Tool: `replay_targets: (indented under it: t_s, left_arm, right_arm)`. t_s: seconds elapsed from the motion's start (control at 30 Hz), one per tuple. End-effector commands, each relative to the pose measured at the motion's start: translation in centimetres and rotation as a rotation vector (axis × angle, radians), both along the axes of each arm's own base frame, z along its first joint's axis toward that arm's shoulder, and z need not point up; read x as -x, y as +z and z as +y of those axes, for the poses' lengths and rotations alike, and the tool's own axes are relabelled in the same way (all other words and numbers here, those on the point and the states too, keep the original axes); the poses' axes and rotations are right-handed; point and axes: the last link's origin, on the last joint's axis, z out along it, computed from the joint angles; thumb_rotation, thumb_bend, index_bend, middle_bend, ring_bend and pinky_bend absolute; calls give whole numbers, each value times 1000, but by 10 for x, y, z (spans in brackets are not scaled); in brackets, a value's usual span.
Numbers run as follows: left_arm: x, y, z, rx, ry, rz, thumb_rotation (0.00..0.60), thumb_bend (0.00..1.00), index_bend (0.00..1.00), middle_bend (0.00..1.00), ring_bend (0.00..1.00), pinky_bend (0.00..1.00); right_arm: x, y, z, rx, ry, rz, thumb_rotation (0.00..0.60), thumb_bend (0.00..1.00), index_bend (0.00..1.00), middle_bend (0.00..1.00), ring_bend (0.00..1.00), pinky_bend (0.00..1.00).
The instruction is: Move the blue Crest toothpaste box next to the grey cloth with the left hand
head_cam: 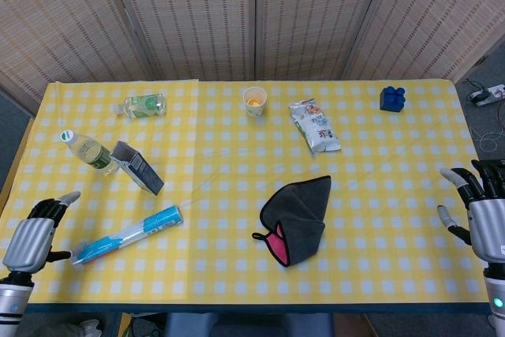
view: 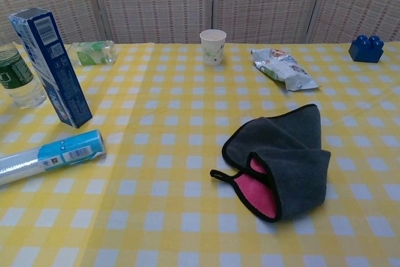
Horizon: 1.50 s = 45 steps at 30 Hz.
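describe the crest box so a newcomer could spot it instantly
Look at the left part of the yellow checked table. There the blue Crest toothpaste box stands upright on end, beside a green-capped water bottle. It is the only tall box; the blue-labelled roll nearby lies flat.

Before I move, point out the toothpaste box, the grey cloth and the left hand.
toothpaste box (view: 57,67), chest view, its blue side face
grey cloth (view: 289,148), chest view, its folded grey top
left hand (head_cam: 31,241), head view, its back
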Motion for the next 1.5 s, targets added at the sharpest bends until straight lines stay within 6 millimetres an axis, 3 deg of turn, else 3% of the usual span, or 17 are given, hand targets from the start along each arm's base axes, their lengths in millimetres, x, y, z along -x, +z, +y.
replay_targets:
  t_s: [0.03, 0.5, 1.2, 1.5]
  left_arm:
    - [-9, -9, 10, 35, 21, -80, 600, 122, 143, 196, 232, 133]
    - [-33, -41, 48, 156, 68, -377, 600, 121, 105, 196, 235, 198]
    - [-48, -74, 94, 147, 129, -459, 600, 122, 134, 196, 246, 251]
    - [-43, -79, 98, 108, 174, -428, 600, 121, 136, 211, 263, 277]
  right_arm:
    - [1, -2, 0, -7, 0, -1, 600, 262, 255, 266, 112, 103]
    - [3, 3, 6, -6, 5, -1, 600, 262, 254, 265, 111, 103]
    - [14, 8, 16, 7, -28, 3, 600, 262, 255, 265, 111, 103]
    - [18, 10, 20, 12, -41, -3, 600, 262, 254, 265, 111, 103]
